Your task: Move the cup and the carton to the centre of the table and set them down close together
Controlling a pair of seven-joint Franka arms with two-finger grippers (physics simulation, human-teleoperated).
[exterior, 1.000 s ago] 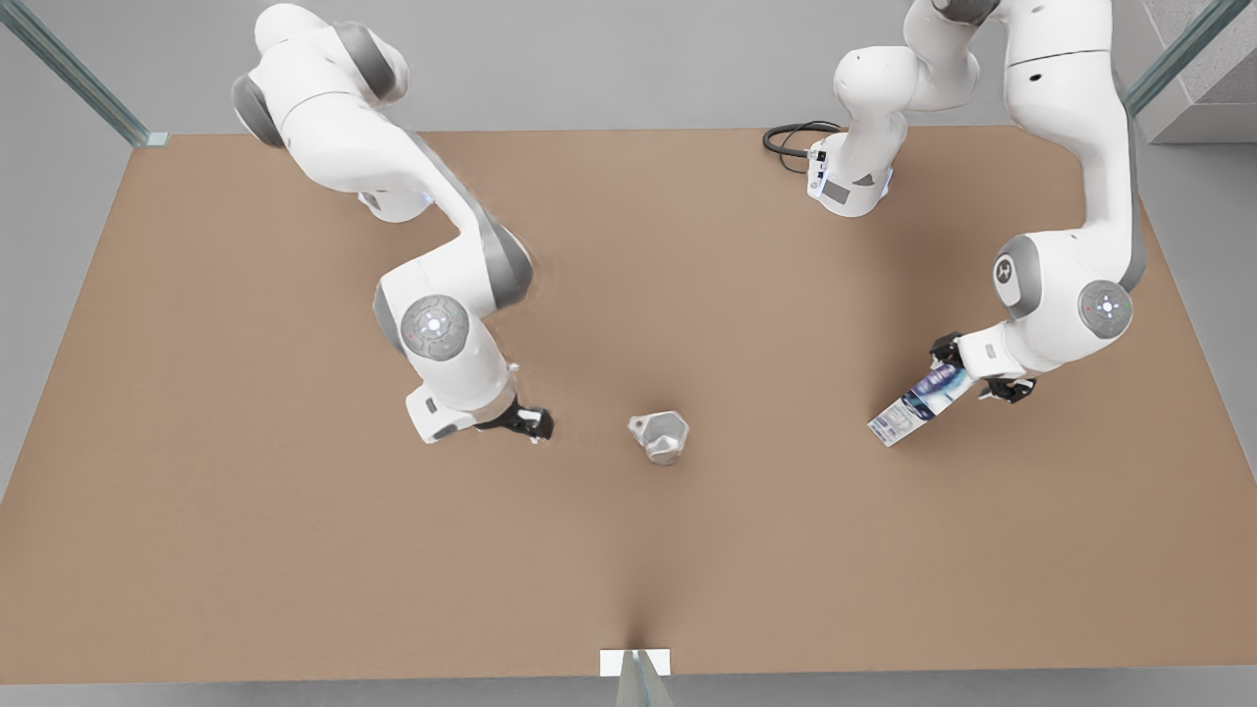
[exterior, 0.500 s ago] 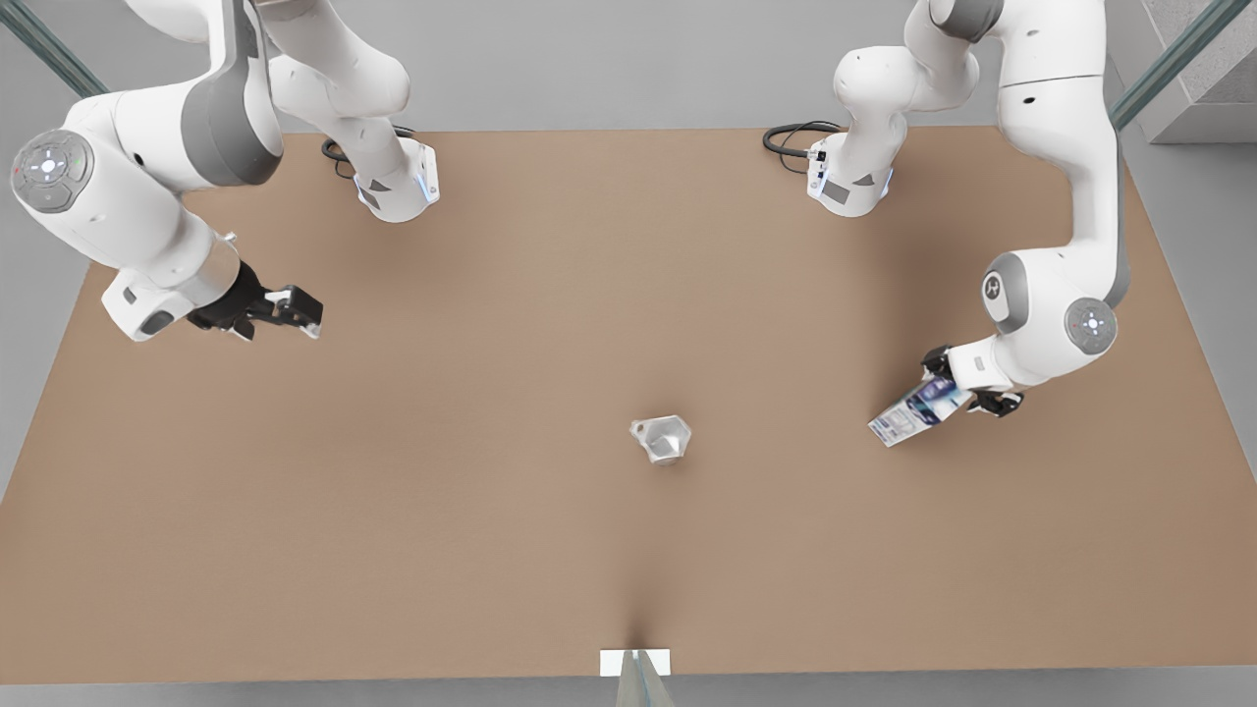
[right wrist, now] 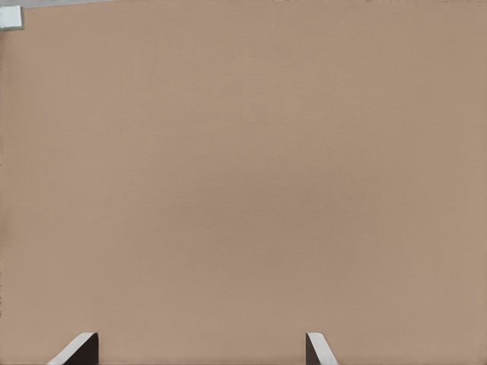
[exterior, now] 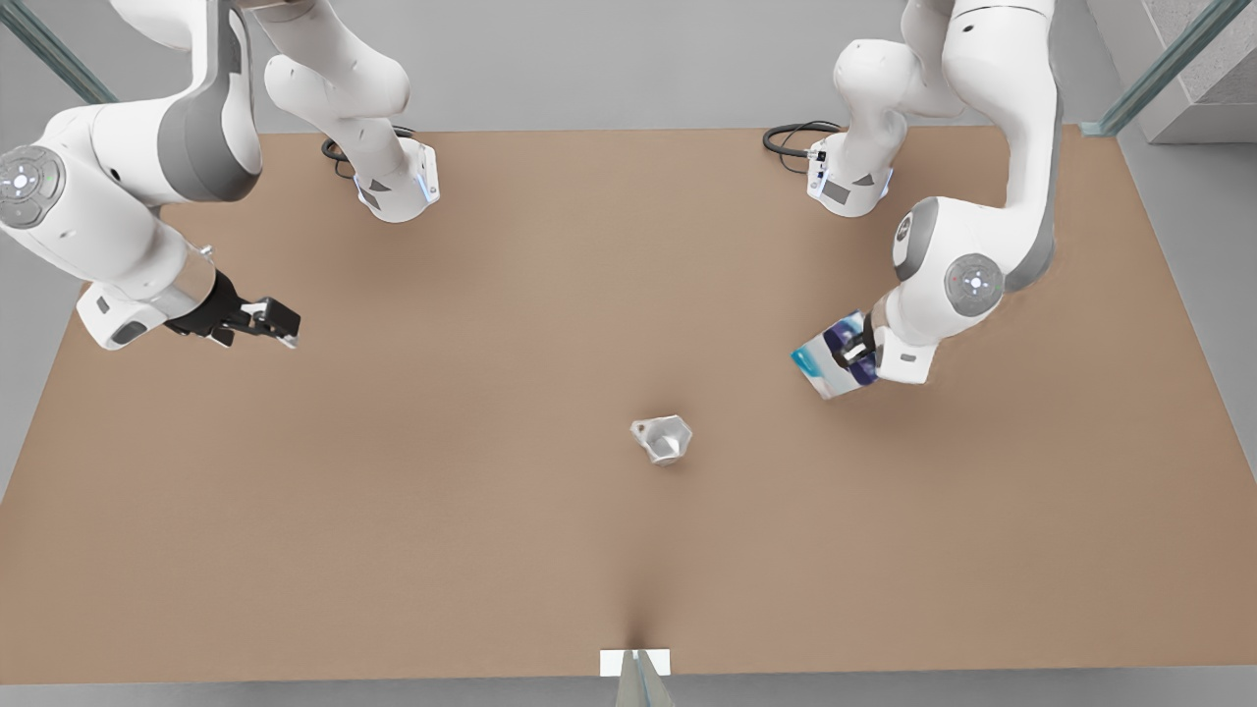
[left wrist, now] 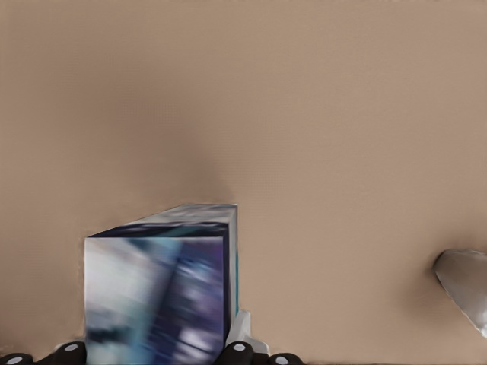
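Observation:
The light-grey faceted cup (exterior: 664, 438) stands alone near the middle of the brown table (exterior: 491, 550), with no gripper touching it. My left gripper (exterior: 852, 355) is on the front view's right, shut on the white and dark-blue carton (exterior: 823, 367), which it holds tilted above the table to the right of the cup. In the left wrist view the carton (left wrist: 160, 296) sits between the fingers and the cup (left wrist: 466, 287) shows at the frame edge. My right gripper (exterior: 280, 324) waits open at the front view's far left; its wrist view shows the gripper (right wrist: 199, 350) over bare table.
Both arm bases (exterior: 398, 187) (exterior: 849, 182) stand at the table's far edge, with a black cable (exterior: 791, 137) beside the one on the front view's right. A small white marker (exterior: 634, 662) sits at the near edge.
The left gripper has lifted the carton and carried it toward the cup, turning it. The right arm swung from beside the cup out to the far left and has nearly stopped.

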